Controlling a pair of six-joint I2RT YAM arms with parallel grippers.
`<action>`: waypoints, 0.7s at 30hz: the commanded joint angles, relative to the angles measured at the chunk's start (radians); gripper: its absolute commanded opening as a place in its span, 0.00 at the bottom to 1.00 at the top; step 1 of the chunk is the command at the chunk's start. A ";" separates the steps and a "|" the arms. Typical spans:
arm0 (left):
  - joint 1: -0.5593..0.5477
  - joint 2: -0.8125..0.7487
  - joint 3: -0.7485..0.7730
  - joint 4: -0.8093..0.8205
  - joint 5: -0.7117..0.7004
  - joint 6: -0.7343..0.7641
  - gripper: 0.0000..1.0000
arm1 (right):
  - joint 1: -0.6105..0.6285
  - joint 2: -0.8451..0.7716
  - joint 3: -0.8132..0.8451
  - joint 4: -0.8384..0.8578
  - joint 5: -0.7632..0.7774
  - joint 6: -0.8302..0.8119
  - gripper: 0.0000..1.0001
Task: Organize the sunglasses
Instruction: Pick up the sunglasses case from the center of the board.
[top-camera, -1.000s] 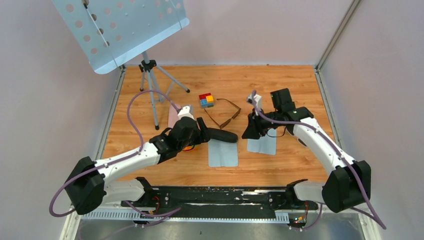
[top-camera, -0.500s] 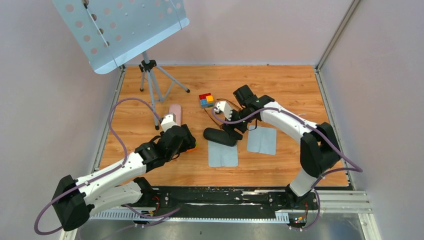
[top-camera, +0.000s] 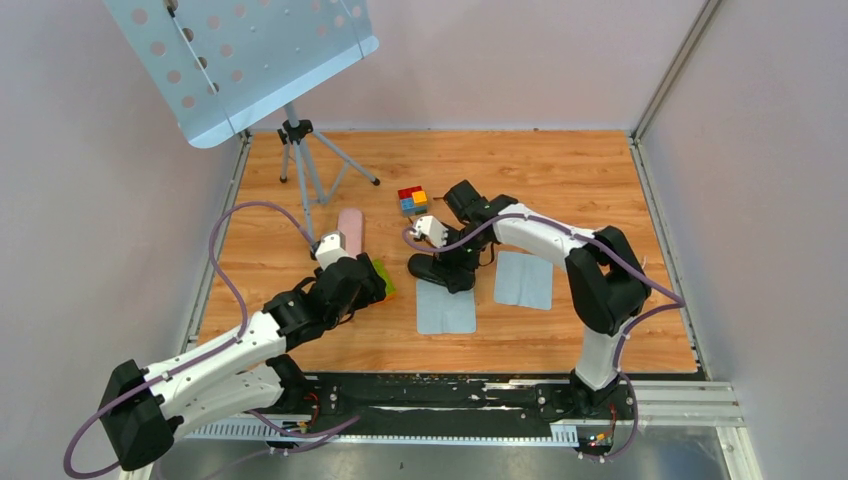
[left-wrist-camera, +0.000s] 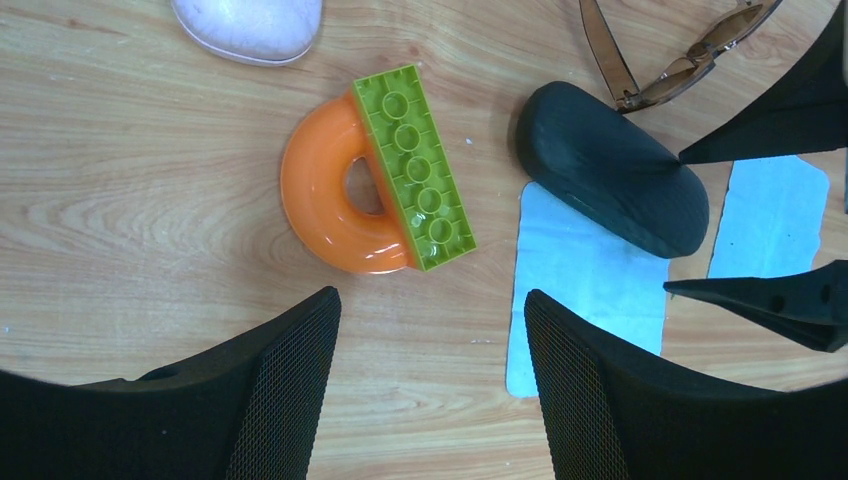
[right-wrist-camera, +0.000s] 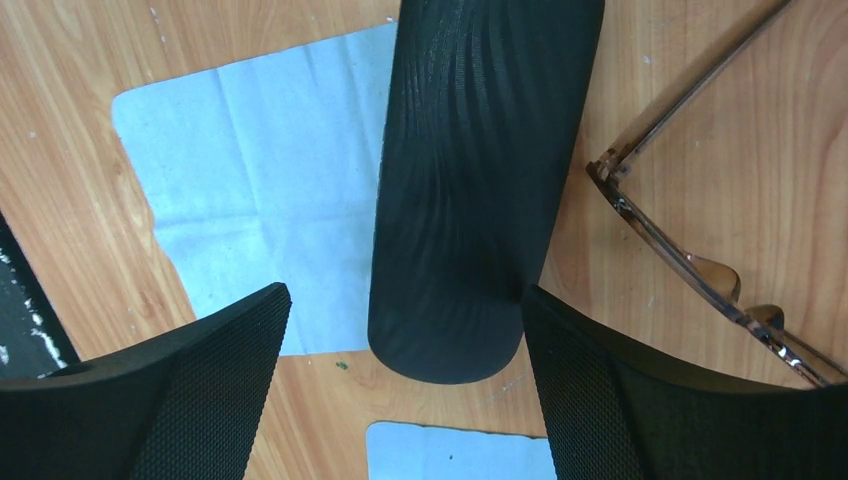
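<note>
The sunglasses (right-wrist-camera: 700, 262), with a thin brown frame and tinted lenses, lie open on the wood beside the black glasses case (right-wrist-camera: 480, 170). They also show in the left wrist view (left-wrist-camera: 690, 62). In the top view my right arm hides them. My right gripper (right-wrist-camera: 400, 300) is open and straddles the near end of the case (top-camera: 428, 268), with one finger (right-wrist-camera: 560, 340) at its edge. My left gripper (left-wrist-camera: 432, 300) is open and empty, just short of an orange ring with a green brick (left-wrist-camera: 375, 180).
Two light-blue cloths (top-camera: 446, 308) (top-camera: 523, 280) lie flat; the black case rests partly on the left one. A pink case (top-camera: 350, 225) lies behind the left gripper (top-camera: 365, 276). A coloured block (top-camera: 412, 200) sits further back. A music stand's tripod (top-camera: 300, 150) stands at the far left.
My right arm has swung left and come down over the black case. My left arm has drawn back from the case toward the near left.
</note>
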 joint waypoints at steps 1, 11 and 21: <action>0.001 -0.012 0.006 -0.006 -0.016 0.016 0.72 | 0.026 0.052 0.015 0.009 0.043 -0.017 0.90; 0.002 -0.034 0.015 -0.027 -0.021 0.027 0.71 | 0.031 0.084 -0.002 0.057 0.102 -0.011 0.83; 0.001 -0.019 0.068 -0.011 0.053 0.197 0.70 | 0.025 -0.013 0.005 -0.013 0.033 0.027 0.39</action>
